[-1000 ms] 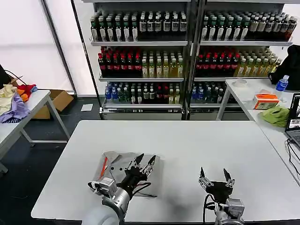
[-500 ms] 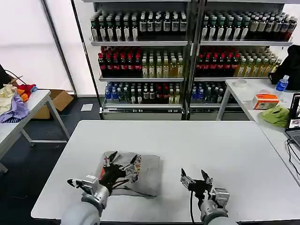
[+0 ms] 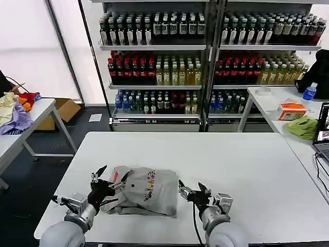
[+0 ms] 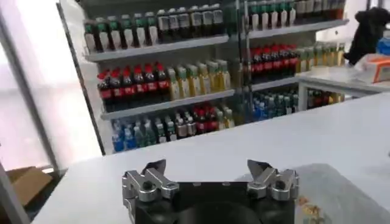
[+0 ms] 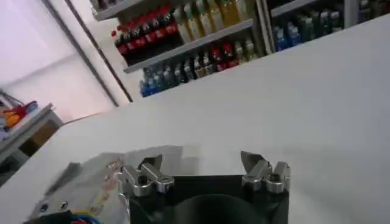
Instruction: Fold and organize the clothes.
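Shelves of bottled drinks (image 3: 205,56) line the back of the room, behind a white table (image 3: 247,159) that carries the work. On the tabletop, close to its near edge and toward the robot's left, lies a light grey shirt (image 3: 151,193), folded into a rough bundle with a small multicolour print (image 3: 149,186) facing up and an orange stripe (image 3: 114,177) showing at its left end. The left gripper (image 3: 109,177) sits at the left end of the shirt, near the table's near-left corner, its jaws spread wide with the fingertips just over the cloth's edge; whether they touch it cannot be told. In the left wrist view the same gripper (image 4: 209,168) has its two fingers well apart with nothing between them, and the grey cloth (image 4: 332,192) lies just beyond. The right gripper (image 3: 192,188) is just beside the right edge of the shirt, near the table's near edge, jaws also wide and empty. From the right wrist view, that gripper (image 5: 202,162) stands open over bare tabletop, the folded shirt (image 5: 91,179) off to one side.
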